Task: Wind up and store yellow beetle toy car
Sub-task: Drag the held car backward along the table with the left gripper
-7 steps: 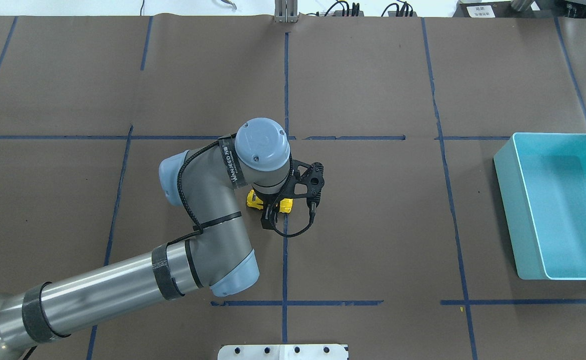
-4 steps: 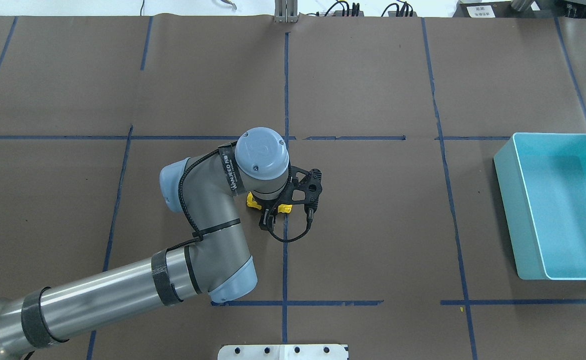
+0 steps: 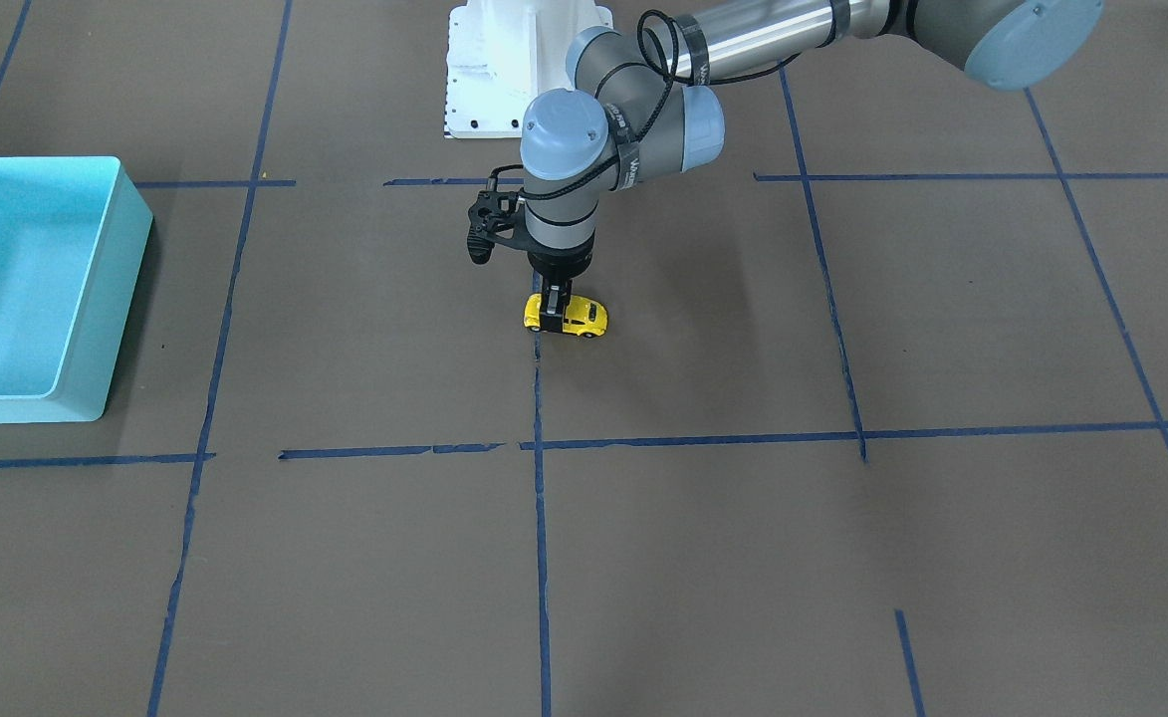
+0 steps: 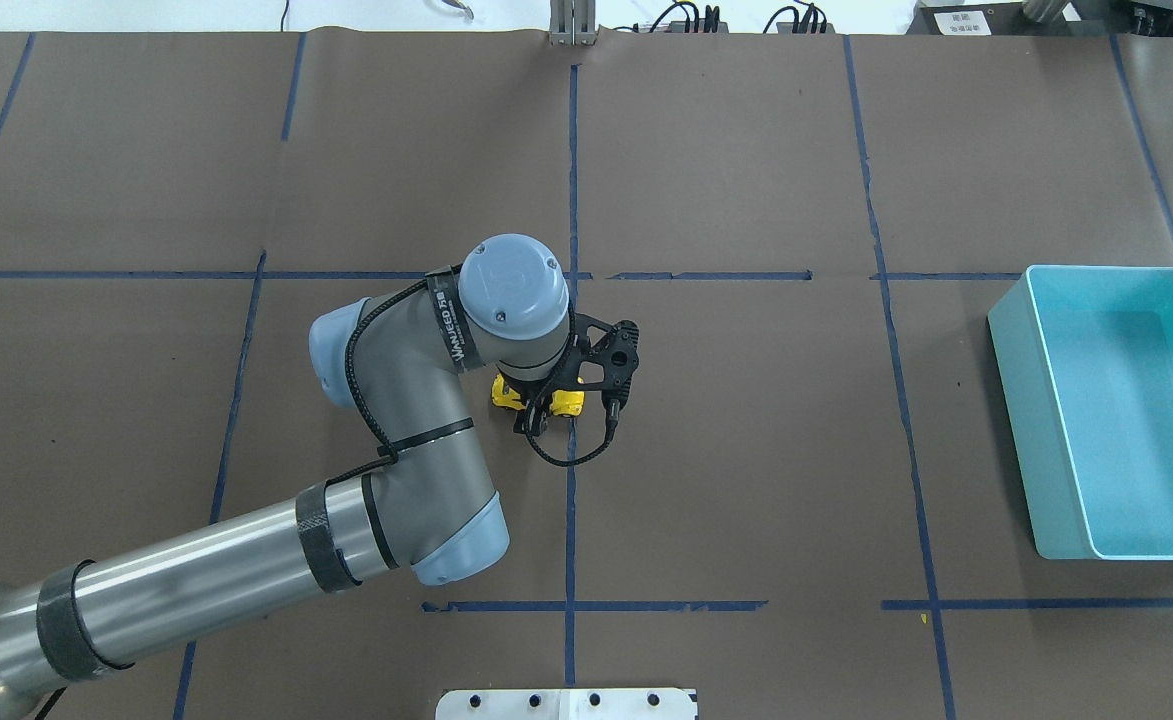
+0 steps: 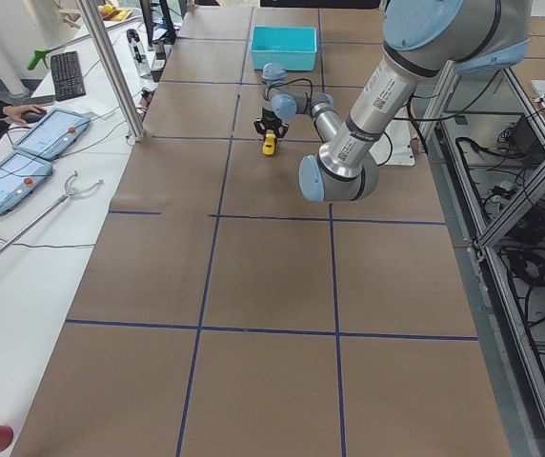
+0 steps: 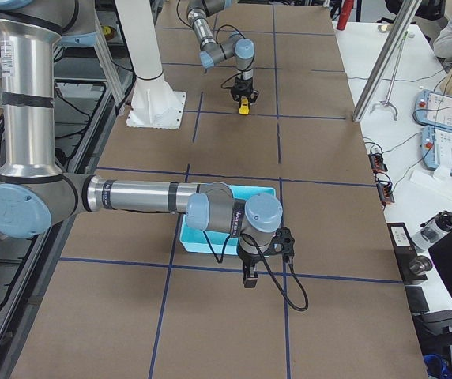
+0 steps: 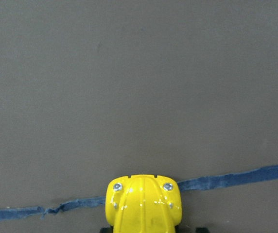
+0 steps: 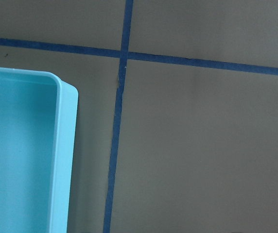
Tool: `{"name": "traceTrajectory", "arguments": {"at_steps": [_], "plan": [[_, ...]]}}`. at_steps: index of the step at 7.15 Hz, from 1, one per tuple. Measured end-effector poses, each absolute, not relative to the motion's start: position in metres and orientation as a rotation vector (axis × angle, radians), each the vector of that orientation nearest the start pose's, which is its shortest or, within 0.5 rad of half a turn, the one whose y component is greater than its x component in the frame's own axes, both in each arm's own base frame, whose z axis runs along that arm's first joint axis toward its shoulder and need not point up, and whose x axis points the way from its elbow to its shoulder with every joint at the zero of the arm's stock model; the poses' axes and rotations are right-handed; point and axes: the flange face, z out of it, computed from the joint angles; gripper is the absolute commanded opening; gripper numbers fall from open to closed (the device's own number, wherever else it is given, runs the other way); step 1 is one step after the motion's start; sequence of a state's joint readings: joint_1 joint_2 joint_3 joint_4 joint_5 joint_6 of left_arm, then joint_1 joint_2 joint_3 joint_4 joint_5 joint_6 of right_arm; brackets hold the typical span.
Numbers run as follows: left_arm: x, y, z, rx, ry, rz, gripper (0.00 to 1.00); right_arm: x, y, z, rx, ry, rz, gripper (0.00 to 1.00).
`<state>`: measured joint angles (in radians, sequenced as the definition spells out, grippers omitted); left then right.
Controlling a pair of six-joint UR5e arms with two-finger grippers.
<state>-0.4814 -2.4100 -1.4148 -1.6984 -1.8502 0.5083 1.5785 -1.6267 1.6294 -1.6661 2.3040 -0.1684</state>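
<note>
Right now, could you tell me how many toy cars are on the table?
1. The yellow beetle toy car sits centrally on a blue tape line, under the left gripper; none seems hidden.

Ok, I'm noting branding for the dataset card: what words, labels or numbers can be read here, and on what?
"WANJEED": white print on the black strap round the wrist above the yellow beetle toy car; the smaller marks after it are unreadable.
White label beyond the table's far edge: too small to read.
Light blue bin: no text.
</note>
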Motion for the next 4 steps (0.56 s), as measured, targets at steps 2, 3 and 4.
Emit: {"name": "traceTrajectory", "arguments": {"at_steps": [2, 3, 4], "plan": [[0.612, -0.455, 0.188, 0.831, 0.555, 1.582, 0.0, 0.07, -0.459, 0.67, -0.027, -0.737, -0.118, 1.0], [0.608, -0.457, 0.193, 0.878, 0.569, 1.566, 0.0, 0.07, -0.459, 0.67, -0.026, -0.737, -0.119, 1.0], [0.605, -0.457, 0.2, 0.918, 0.593, 1.544, 0.0, 0.07, -0.459, 0.669, -0.024, -0.737, -0.12, 1.0]]}}
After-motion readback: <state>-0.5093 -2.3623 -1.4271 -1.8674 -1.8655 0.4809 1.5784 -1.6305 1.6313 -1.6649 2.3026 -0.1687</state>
